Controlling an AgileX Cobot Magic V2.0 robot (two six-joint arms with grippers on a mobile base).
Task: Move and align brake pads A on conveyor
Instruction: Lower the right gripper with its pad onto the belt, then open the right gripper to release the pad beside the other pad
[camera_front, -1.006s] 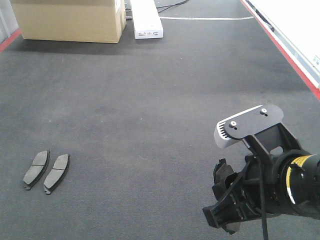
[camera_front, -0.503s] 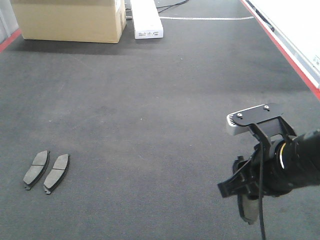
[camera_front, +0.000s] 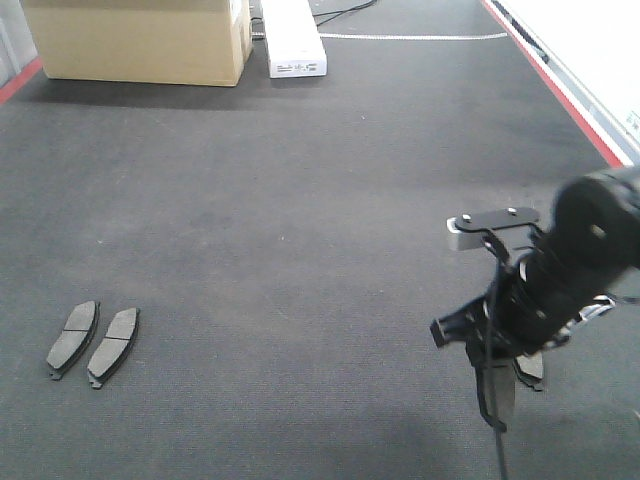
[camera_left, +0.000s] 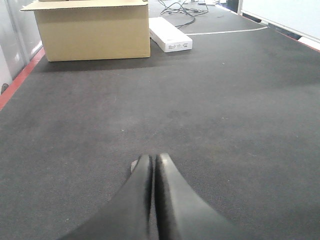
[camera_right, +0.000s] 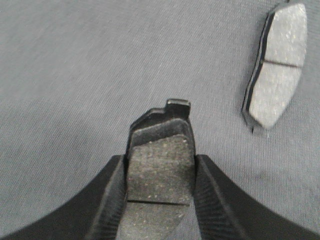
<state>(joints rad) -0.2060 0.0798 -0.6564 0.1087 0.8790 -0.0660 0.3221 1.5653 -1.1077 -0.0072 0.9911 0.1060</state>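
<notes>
Nearest to me, on my right wrist camera, the right gripper (camera_right: 159, 165) has its jaws clamped on one brake pad (camera_right: 159, 167), a finger (camera_right: 112, 200) pressed against each long edge, its speckled face toward the lens, the cross groove low in view and a small tab at its far end. Just past it and off to the right, a second brake pad (camera_right: 276, 65) lies flat on the conveyor (camera_right: 75, 60), apart from the held one, its groove running across the middle. In the front view the right gripper (camera_front: 497, 375) hangs low at the right side of the belt with the gripped pad hanging down from it, tip toward the belt; I can't tell whether it touches the surface. The loose pad (camera_front: 530, 368) shows only partly behind the arm there. On my left wrist camera the left gripper (camera_left: 153, 162) has its jaws pressed together with nothing between them, high above bare belt. Well over at the left of the belt, two more brake pads (camera_front: 92, 342) lie side by side, near each other and roughly parallel. Farther back stand a cardboard box (camera_front: 140, 40) and a white box (camera_front: 292, 40) beside it, with the red frame (camera_front: 560, 85) running along the right edge.
</notes>
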